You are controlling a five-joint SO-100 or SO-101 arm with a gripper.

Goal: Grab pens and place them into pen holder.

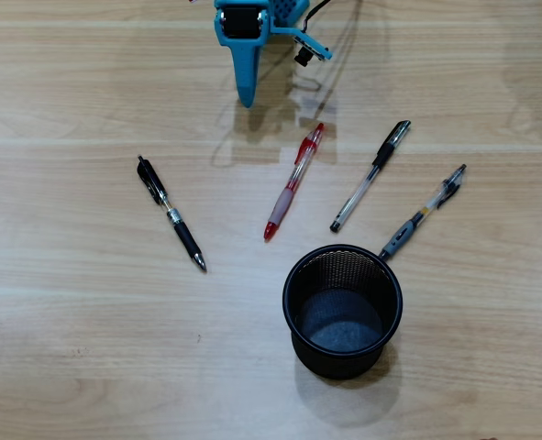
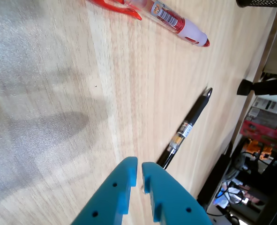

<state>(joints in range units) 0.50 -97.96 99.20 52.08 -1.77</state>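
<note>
The teal gripper (image 2: 139, 171), jaws nearly closed and empty, hovers over the wooden desk (image 2: 58, 93); the slim black pen with silver band (image 2: 187, 126) lies just beyond its tips. Reaching stage: it must open and descend.

The teal gripper (image 2: 139, 174) is seen at the bottom centre of the frame, its jaws nearly closed with only a thin gap. The black pen (image 2: 187, 131) is laid diagonally just beyond it on the wooden table (image 2: 58, 93). The red pen (image 2: 166, 16) is seen along the top edge.
</note>
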